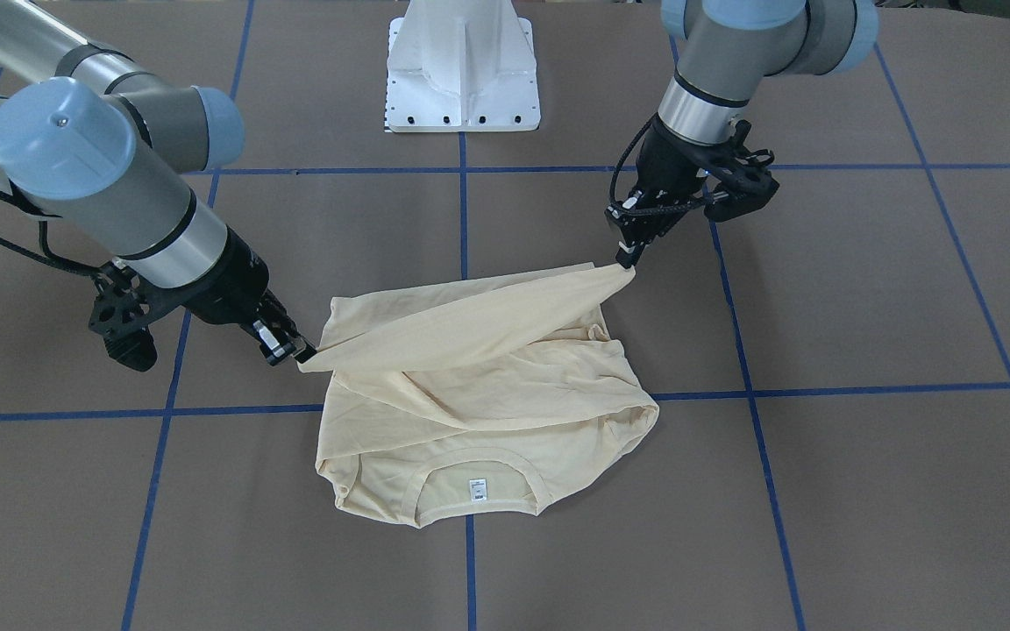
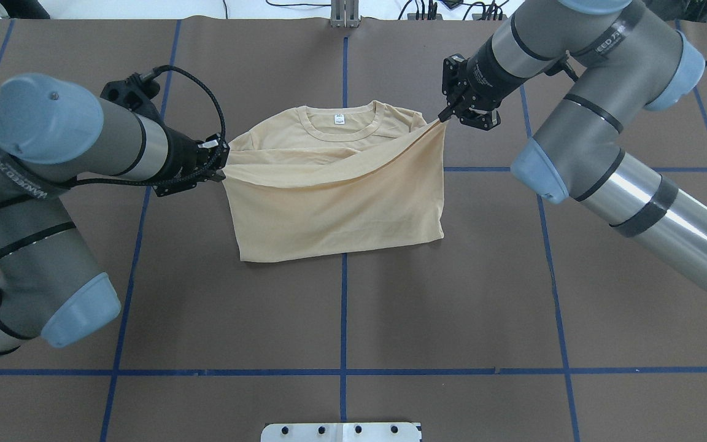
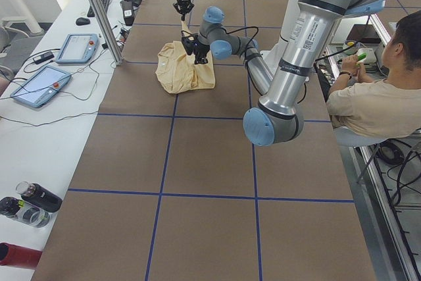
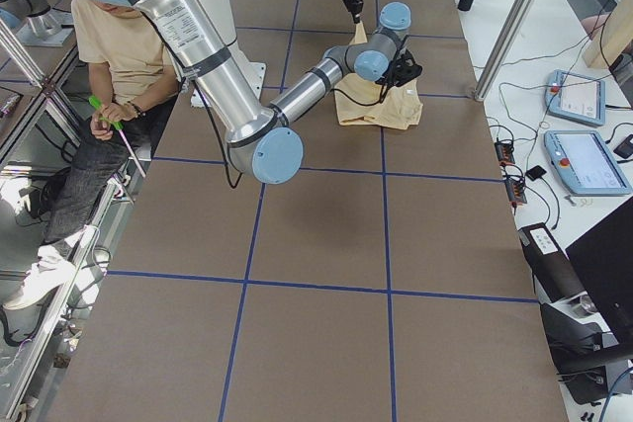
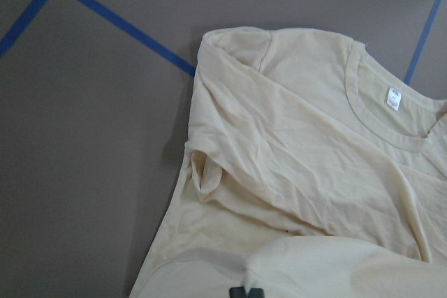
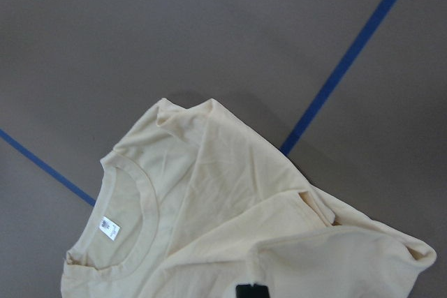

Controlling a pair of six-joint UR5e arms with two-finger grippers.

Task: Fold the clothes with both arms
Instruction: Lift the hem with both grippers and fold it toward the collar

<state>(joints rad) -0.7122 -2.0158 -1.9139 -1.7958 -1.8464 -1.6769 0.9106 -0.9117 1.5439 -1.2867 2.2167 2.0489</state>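
The cream-yellow T-shirt (image 2: 335, 202) lies mid-table, its collar and white neck label (image 2: 339, 120) on the far side from the robot. Its lower edge is raised and stretched as a taut band (image 1: 470, 320) between both arms, hanging over the chest. My left gripper (image 2: 223, 167) is shut on one corner of that edge; in the front-facing view it is the left gripper (image 1: 627, 260) at right. My right gripper (image 2: 443, 118) is shut on the other corner, nearer the collar, and in the front-facing view it is the right gripper (image 1: 302, 352) at left. Each wrist view shows pinched fabric (image 5: 279, 270) (image 6: 314, 263) at the bottom edge.
The brown table cover carries a grid of blue tape lines (image 2: 343, 319). The white pedestal base (image 1: 463, 74) stands at the robot's side. A person (image 3: 375, 100) sits beside the table. Control tablets (image 3: 39, 85) and bottles (image 3: 29, 203) lie on a side bench.
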